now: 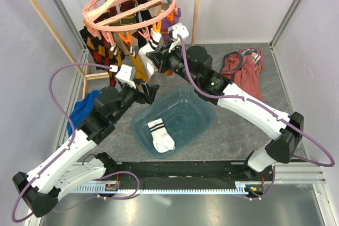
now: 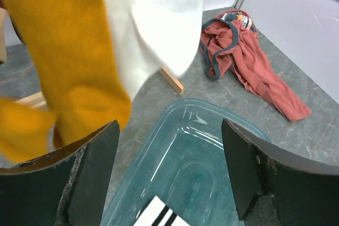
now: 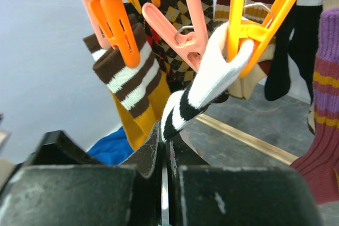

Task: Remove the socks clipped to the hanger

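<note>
The salmon-pink ring hanger (image 1: pixel 130 6) hangs from the wooden rack with several socks clipped below it. My right gripper (image 3: pixel 165 130) is shut on the cuff of a white sock with black stripes (image 3: pixel 204 86), which an orange clip (image 3: pixel 243 33) still holds; the gripper also shows in the top view (image 1: pixel 159 56). Beside it hang a mustard sock (image 3: pixel 135 93), argyle socks (image 3: pixel 175 51), a black sock (image 3: pixel 288 51) and a purple striped sock (image 3: pixel 323 130). My left gripper (image 2: pixel 169 173) is open and empty over the teal bin (image 2: pixel 212 146), just below the mustard sock (image 2: pixel 69 62).
The teal bin (image 1: pixel 198 107) holds one white sock with black stripes (image 1: pixel 160 135). A maroon garment (image 1: pixel 243 67) lies at the back right. A blue cloth (image 1: pixel 82 108) lies left of my left arm. The wooden rack frame (image 1: pixel 42 19) stands behind.
</note>
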{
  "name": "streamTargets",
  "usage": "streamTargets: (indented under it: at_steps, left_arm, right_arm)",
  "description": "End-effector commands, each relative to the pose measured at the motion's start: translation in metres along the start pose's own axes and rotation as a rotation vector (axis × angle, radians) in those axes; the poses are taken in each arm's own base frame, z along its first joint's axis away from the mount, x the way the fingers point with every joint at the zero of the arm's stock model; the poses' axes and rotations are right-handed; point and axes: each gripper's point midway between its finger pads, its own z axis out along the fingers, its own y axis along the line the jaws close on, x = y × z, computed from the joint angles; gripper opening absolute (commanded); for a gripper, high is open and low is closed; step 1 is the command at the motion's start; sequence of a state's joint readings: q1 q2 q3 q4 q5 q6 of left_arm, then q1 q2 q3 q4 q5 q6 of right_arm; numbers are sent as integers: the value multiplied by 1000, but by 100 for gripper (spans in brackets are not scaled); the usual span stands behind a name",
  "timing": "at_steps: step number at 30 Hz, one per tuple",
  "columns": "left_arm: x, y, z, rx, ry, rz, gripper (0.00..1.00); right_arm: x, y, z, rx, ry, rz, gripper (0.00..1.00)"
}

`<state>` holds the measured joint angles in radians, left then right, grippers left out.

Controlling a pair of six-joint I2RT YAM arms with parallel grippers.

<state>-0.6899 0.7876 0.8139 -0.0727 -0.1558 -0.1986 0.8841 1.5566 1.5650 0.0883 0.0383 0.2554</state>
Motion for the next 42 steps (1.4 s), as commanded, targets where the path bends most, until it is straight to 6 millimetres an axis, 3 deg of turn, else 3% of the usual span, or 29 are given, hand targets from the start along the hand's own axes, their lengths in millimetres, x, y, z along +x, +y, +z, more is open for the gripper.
streamTargets:
  at_steps: [1, 6, 7, 9, 10, 12, 13, 15, 17, 20, 23, 24, 26, 27, 28, 35, 42]
  left_arm:
    - [-52, -2, 13, -29, -111, 29, 83]
    - [-60, 2, 25, -64, -135, 57, 81]
    - [-55, 3, 26, -67, -128, 61, 75]
    - [-53, 1, 28, -53, -137, 60, 59]
    - [-44, 2, 29, -49, -124, 64, 39]
    - [-40, -4, 28, -12, -122, 66, 24]
    - [-35, -5, 28, -2, -111, 68, 11]
    - [-35, -10, 26, 31, -111, 68, 2]
    - [-34, -14, 24, 52, -114, 68, 2]
    - [-35, -17, 20, 74, -122, 60, 2]
    - [-34, -21, 17, 99, -123, 56, 2]
    - [-34, -22, 17, 102, -121, 55, 2]
    - [-34, -23, 17, 111, -119, 53, 2]
    - [-33, -24, 17, 116, -119, 52, 2]
    - [-34, -25, 17, 118, -120, 50, 2]
    - [-35, -25, 15, 120, -124, 44, 2]
    - [-34, -26, 13, 128, -122, 38, 2]
  right_arm:
    - [-50, 29, -16, -69, -99, 75, 0]
    - [-48, 34, -20, -76, -100, 111, 0]
    - [-48, 34, -21, -78, -102, 118, 0]
    - [-43, 32, -21, -73, -95, 121, 0]
    - [-43, 31, -21, -67, -96, 120, 0]
    - [-42, 28, -21, -52, -96, 114, 0]
    - [-42, 27, -22, -44, -97, 116, 1]
    - [-44, 20, -23, -6, -107, 119, 18]
    - [-49, 15, -26, 27, -118, 126, 35]
    - [-58, 0, -32, 117, -142, 138, 51]
    - [-69, -13, -37, 205, -157, 126, 61]
    - [-80, -14, -39, 217, -176, 119, 62]
    - [-78, -20, -38, 253, -149, 72, 67]
    - [-91, -19, -38, 254, -168, 64, 68]
    - [-86, -22, -35, 273, -140, 32, 69]
    - [-104, -25, -21, 303, -143, -63, 74]
    - [-100, -16, -1, 237, -130, -123, 80]
